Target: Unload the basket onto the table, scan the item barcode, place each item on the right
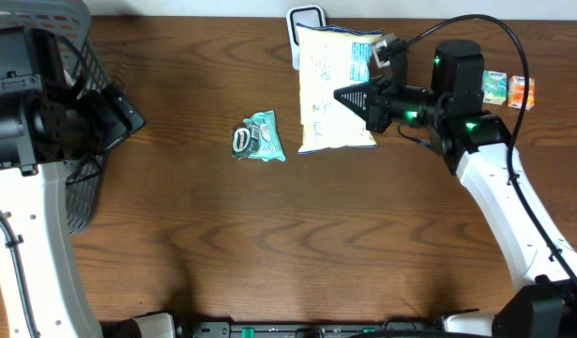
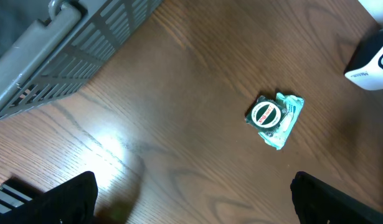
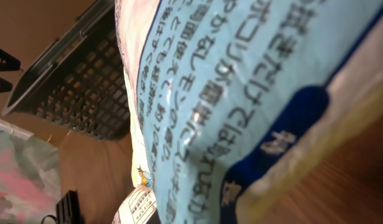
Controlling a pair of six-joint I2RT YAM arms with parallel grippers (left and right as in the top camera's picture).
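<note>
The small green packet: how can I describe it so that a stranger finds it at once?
Start from the brown wooden table and find the large pale bag near its far edge. Just left of that bag, apart from it, lies the small green packet. It alone is a crumpled green wrapper with a round red-and-white label.

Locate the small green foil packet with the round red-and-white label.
In the overhead view the small green foil packet lies on the wooden table just left of the large white printed bag, well right of the grey plastic basket.
</note>
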